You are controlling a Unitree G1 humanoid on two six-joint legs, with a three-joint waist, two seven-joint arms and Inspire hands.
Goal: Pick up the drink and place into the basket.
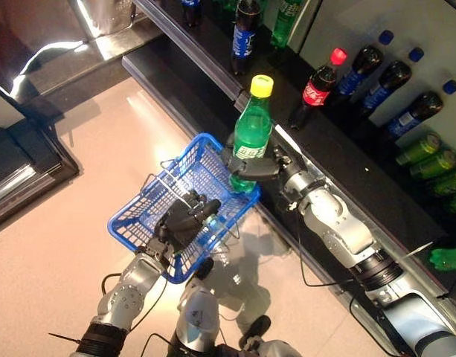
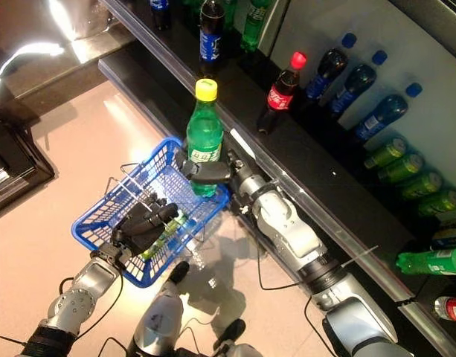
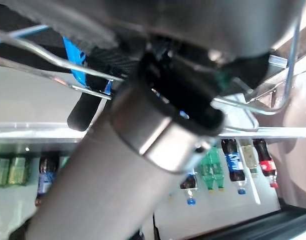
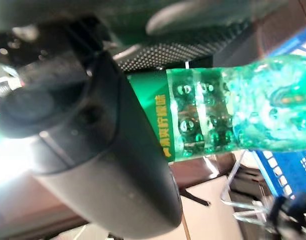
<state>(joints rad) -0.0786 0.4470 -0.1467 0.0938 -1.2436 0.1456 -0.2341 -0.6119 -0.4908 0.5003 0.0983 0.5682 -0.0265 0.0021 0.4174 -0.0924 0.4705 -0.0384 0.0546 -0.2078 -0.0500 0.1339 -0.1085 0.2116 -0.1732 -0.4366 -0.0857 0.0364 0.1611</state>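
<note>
A green drink bottle with a yellow cap stands upright in my right hand, whose fingers are curled round its lower body. It hangs over the far right corner of the blue wire basket. The bottle's ribbed green body fills the right wrist view past the thumb. My left hand grips the basket's metal handle from below, holding the basket up. A second bottle lies inside the basket under that hand.
A long dark shelf runs diagonally on the right, carrying a red-capped cola bottle, blue-capped dark bottles and green bottles. More bottles stand at the far end. A pale floor lies below the basket.
</note>
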